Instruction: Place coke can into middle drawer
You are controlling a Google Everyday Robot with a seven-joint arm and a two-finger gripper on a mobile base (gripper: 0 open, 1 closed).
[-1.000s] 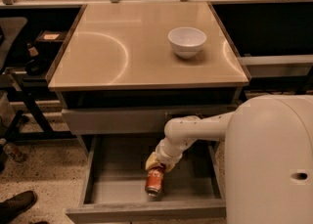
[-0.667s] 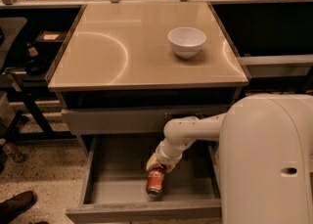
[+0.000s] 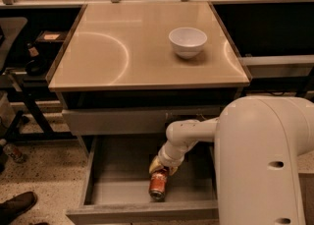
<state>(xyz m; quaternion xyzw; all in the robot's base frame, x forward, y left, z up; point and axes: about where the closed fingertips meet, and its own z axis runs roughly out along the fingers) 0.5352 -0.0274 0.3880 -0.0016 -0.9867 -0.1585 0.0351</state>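
Tan countertop (image 3: 98, 62) is filling the upper view, with a white bowl (image 3: 187, 41) sitting toward its right rear. Below it a closed drawer front (image 3: 113, 121) is showing, and under that the middle drawer (image 3: 117, 170) is standing pulled open. White arm (image 3: 189, 133) is reaching down from the robot body (image 3: 265, 160) into the drawer. Gripper (image 3: 161, 166) is sitting low inside, at the upper end of the coke can (image 3: 158, 185). The can is lying tilted near the drawer's centre, silver end toward the front edge, apparently resting on the grey floor. Gripper and can are touching; the grip is still on. Judging the placing step to be nearly done. Next move is calling for a clean release, then lifting the arm straight out without dragging the can.
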